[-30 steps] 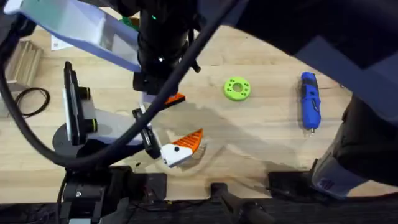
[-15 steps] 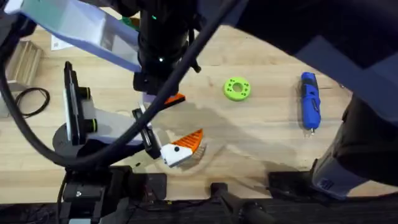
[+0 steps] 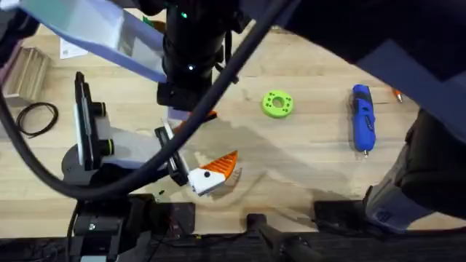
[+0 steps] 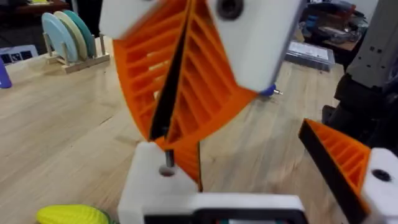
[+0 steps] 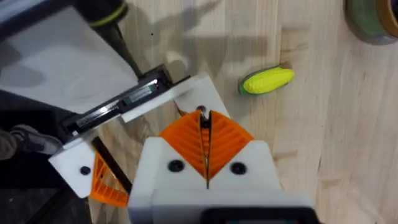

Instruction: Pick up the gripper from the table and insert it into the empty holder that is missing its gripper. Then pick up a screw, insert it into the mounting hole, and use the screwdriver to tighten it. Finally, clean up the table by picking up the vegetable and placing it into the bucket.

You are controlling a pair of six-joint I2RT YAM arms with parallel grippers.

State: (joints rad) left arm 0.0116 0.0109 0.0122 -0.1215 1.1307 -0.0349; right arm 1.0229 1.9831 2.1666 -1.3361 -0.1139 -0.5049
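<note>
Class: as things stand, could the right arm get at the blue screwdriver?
Probably yes: the screwdriver lies alone on bare table on that arm's side, nothing on it. The right gripper is shut, so it must open first.

No text, label, brand, number or sign can be read in any of the views. A small white paper or card (image 3: 70, 49) lies on the wooden table (image 3: 306, 145) near its far left edge in the overhead view, with faint dark marks on it, too small and blurred to read. A flat pale item (image 4: 313, 52) lies on the far side of the table in the left wrist view, with grey marks that may be print but are not legible
</note>
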